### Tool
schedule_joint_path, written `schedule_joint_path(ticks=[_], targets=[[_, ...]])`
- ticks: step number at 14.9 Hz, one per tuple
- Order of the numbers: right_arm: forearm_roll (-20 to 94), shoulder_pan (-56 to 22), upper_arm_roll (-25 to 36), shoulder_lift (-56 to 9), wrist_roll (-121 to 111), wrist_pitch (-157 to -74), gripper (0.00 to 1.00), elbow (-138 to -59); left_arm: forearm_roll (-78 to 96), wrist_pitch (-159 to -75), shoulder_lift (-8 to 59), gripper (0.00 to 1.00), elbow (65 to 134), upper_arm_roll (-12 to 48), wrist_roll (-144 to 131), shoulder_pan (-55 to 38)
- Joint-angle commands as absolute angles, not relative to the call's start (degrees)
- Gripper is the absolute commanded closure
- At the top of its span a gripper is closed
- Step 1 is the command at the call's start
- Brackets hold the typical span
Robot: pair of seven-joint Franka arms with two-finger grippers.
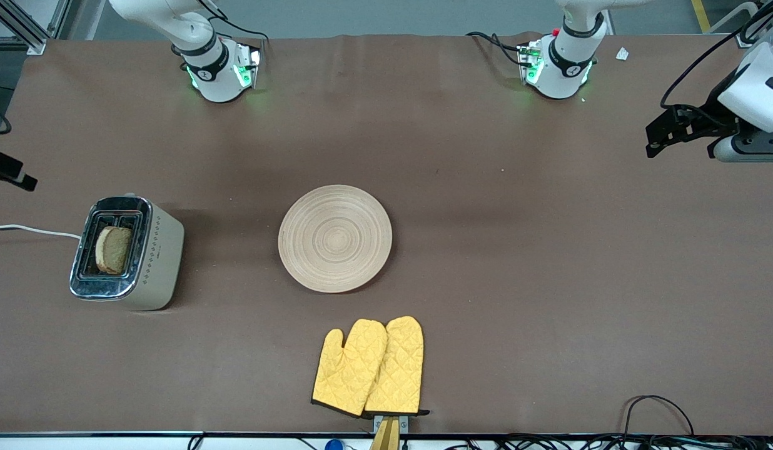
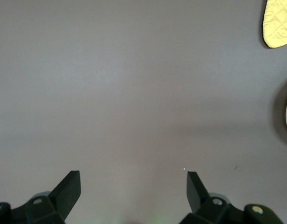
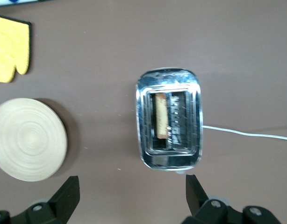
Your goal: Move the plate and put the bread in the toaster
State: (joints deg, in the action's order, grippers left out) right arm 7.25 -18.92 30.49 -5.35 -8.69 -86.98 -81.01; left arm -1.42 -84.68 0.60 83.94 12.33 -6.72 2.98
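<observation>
While both grippers hang open, we find the bread (image 1: 114,250) standing in the toaster (image 1: 127,253).
From the front, the plate (image 1: 335,238) lies bare mid-table above yellow mitts (image 1: 369,367); the left wrist shows the left gripper (image 2: 134,186) wide over bare table (image 2: 134,93); the right gripper (image 3: 132,192) gapes, seemingly above the toaster.

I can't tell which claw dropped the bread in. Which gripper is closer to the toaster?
Right. The right gripper hangs open above the toaster, whose slot holds the bread. The left gripper waits open over bare table.
</observation>
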Motion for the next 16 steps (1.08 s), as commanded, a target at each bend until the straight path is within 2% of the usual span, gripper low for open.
schedule_joint_path(ticks=[1,9,10,11,12,16], targets=[[4.0,-21.3,30.1,-3.5,-8.3,-86.8,0.0,-82.2,-1.1,-83.9,0.9,0.0,83.1,12.5,-6.2,3.0],[3.5,-20.6,30.0,-3.3,-9.1,-85.9,0.0,-82.1,-1.1,-83.9,0.9,0.0,83.1,12.5,-6.2,3.0],[3.9,-16.7,27.4,-3.1,-9.1,-85.3,0.0,-82.1,-1.1,-83.9,0.9,0.0,83.1,12.5,-6.2,3.0],[3.8,-7.6,17.1,-2.4,-9.2,-84.1,0.0,-82.1,-1.1,-83.9,0.9,0.0,83.1,12.5,-6.2,3.0],[3.1,-1.9,9.1,-0.7,-9.0,-84.1,0.0,-82.6,-1.1,-83.9,0.9,0.0,83.1,12.5,-6.2,3.0],[2.0,-6.3,12.4,-0.3,-6.3,-84.4,0.0,-82.3,-1.0,-83.9,0.9,0.0,83.1,12.5,-6.2,3.0]])
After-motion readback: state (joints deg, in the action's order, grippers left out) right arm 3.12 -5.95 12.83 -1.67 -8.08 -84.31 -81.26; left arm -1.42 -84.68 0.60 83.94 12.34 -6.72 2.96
